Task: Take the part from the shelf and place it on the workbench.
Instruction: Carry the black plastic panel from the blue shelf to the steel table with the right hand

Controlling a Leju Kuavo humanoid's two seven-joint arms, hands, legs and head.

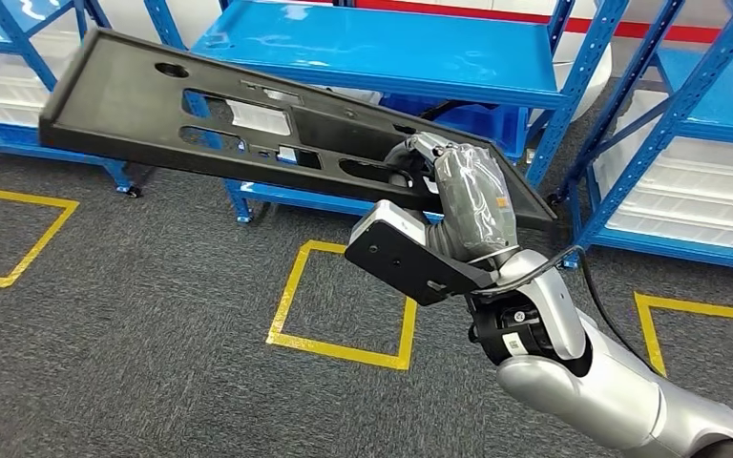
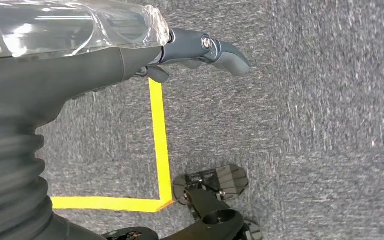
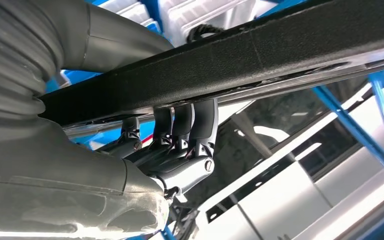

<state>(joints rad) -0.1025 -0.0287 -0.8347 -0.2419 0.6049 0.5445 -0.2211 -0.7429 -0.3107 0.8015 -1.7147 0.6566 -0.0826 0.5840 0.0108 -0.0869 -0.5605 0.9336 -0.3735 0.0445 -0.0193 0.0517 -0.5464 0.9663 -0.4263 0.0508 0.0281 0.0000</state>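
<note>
A long flat black plastic part (image 1: 248,124) with several cut-outs hangs tilted in the air in front of the blue shelf (image 1: 382,48). My right hand (image 1: 458,196) grips its right end, thumb on one side and fingers on the other. In the right wrist view the part's black edge (image 3: 260,55) runs across the frame, with my fingers (image 3: 185,125) hooked under it. My left hand (image 2: 130,55) hangs over the grey carpet, holding nothing, with one finger (image 2: 215,47) stretched out.
Blue racks stand ahead and to the right (image 1: 687,105), with white bins (image 1: 678,191) on the lower levels. Yellow tape squares (image 1: 344,305) mark the grey carpet. The shelf's blue top board lies just behind the part.
</note>
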